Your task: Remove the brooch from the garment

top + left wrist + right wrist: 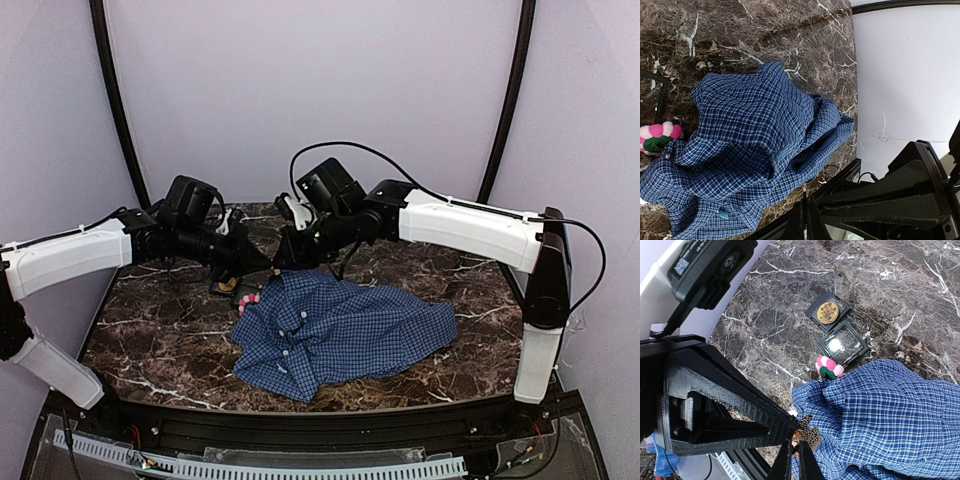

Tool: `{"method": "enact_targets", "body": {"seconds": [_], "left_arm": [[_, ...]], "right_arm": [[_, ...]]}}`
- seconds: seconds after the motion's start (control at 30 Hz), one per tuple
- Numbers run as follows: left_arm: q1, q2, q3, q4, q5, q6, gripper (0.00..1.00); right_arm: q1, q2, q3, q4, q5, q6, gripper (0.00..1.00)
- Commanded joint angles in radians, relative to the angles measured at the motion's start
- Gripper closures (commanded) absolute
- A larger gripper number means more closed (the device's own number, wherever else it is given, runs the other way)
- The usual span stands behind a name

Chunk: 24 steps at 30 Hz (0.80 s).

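Table (150, 340): dark brown polished marble with white veining.

Garment (350, 335): a shirt of thin blue-and-white check cloth with small white buttons. It lies crumpled in soft folds at mid-table, collar end toward the arms' tips.

Speckled brooch (807, 434): small, lobed, with a gold-brown spotted surface. It is held up at the gripper tips, above the shirt's edge, in my right wrist view.

Right gripper (792, 456): black ribbed plastic wedges, jaws drawn almost together. The tips come down right at the speckled brooch. I cannot tell whether they actually pinch it.

Pink brooch (829, 367): plush and rounded, with pink and white petals around a green centre. It touches the shirt's edge, between the cloth and the tray.

Tray (856, 334): black, with square slots and a thin raised rim. It lies just beyond the shirt. One slot holds a round gold disc (828, 313) and the next holds something pale (840, 345).

Left gripper (805, 210): clenched, with the speckled brooch at its fingertips. It is poised over the shirt's border, and both arms meet above the collar end.
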Motion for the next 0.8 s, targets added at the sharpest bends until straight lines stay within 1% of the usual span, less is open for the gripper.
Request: {"method": "enact_targets", "body": {"seconds": [0.0, 0.13, 0.3, 0.47, 0.53, 0.63, 0.7, 0.77], "left_arm": [[-0.006, -0.003, 0.04, -0.052, 0.02, 0.051, 0.99], [-0.006, 0.019, 0.045, -0.072, 0.042, 0.071, 0.99], [-0.006, 0.031, 0.052, -0.078, 0.052, 0.082, 0.99], [-0.006, 0.043, 0.055, -0.074, 0.06, 0.083, 0.99], [-0.006, 0.046, 0.056, -0.072, 0.063, 0.084, 0.99], [0.0, 0.044, 0.049, -0.053, 0.08, 0.083, 0.99], [0.008, 0.031, 0.015, -0.002, 0.103, 0.079, 0.99], [0.017, 0.006, -0.021, 0.115, 0.14, 0.078, 0.99]], "right_arm": [[0.001, -0.007, 0.015, -0.005, 0.029, -0.004, 0.91], [-0.002, -0.01, 0.017, 0.004, 0.031, -0.002, 0.87], [-0.006, -0.016, 0.014, 0.01, 0.03, -0.003, 0.87], [-0.013, -0.028, -0.002, 0.031, 0.006, 0.002, 0.82], [-0.017, -0.035, -0.008, 0.034, 0.001, 0.004, 0.78], [-0.036, -0.063, -0.033, 0.043, -0.017, 0.018, 0.69], [-0.066, -0.097, -0.074, 0.068, -0.043, 0.028, 0.62], [-0.095, -0.139, -0.131, 0.099, -0.08, 0.04, 0.53]]}}
